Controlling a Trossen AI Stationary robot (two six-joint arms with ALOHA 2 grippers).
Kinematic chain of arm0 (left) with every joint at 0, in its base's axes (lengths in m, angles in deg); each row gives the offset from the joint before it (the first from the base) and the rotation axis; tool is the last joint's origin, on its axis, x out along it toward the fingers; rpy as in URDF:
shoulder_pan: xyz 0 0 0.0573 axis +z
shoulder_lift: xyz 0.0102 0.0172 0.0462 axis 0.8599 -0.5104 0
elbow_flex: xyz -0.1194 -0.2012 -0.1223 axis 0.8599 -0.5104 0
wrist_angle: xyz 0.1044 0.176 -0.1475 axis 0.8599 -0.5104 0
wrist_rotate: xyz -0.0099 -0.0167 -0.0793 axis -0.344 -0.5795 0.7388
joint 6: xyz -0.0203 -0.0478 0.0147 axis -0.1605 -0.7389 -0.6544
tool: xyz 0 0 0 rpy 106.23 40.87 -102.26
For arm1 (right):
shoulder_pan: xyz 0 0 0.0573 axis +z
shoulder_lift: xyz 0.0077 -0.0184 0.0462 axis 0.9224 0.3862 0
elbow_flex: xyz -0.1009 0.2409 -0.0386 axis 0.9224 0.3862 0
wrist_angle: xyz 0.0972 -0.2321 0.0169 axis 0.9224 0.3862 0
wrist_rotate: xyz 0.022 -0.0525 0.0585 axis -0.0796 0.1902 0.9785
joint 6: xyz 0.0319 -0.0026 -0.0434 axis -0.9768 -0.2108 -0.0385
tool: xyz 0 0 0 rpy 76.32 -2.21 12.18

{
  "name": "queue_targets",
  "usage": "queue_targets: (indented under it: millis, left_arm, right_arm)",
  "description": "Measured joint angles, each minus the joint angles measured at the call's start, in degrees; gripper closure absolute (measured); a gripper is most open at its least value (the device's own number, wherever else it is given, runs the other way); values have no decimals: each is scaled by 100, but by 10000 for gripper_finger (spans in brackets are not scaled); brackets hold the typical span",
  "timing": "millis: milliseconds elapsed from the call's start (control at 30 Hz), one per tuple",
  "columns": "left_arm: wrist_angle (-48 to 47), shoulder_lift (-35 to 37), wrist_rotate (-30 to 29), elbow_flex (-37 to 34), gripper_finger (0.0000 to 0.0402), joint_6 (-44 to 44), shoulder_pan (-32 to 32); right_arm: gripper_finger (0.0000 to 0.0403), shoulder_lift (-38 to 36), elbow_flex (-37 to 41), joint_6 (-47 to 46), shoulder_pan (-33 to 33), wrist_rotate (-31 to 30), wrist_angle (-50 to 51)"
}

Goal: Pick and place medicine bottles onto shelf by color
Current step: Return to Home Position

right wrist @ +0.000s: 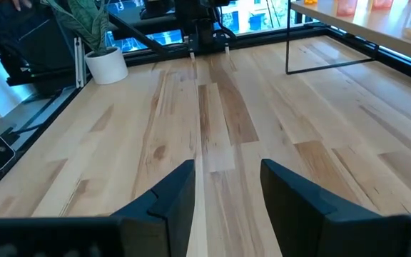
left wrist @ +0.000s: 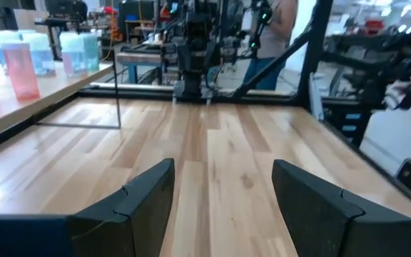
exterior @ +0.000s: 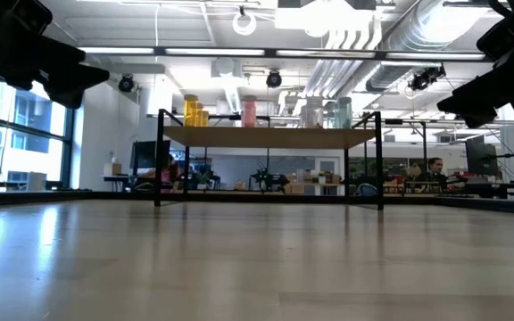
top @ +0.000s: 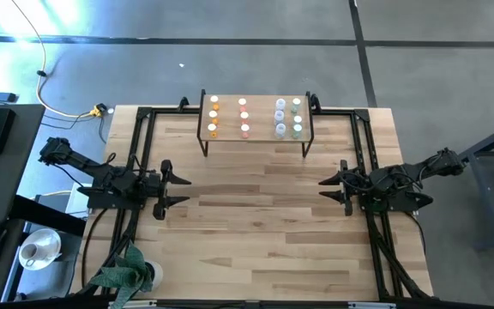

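Note:
The shelf, a small light-wood board on thin black legs, stands at the table's far middle. On it the medicine bottles stand upright in columns: orange at the left, pink-red, pale blue-white and teal green at the right. The low view shows the bottles in a row on the shelf. My left gripper stands open at the table's left side, pointing toward the middle. My right gripper stands open at the right side, facing it. Nothing is between either pair of fingers.
A potted plant stands at the table's near left corner. Black frame rails run along the table's left and right sides. Bare wood lies between the two grippers and in front of the shelf.

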Motion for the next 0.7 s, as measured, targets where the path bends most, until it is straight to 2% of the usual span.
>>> queue_targets:
  millis: [467, 700]
  left_arm:
    - [4, 1158, 25, 4, 177, -1, 63]
    - [32, 1180, 13, 4, 177, -1, 63]
  right_arm:
    - [254, 8, 0, -3, 0, 0, 2]
    - [254, 8, 0, -5, 0, 0, 2]
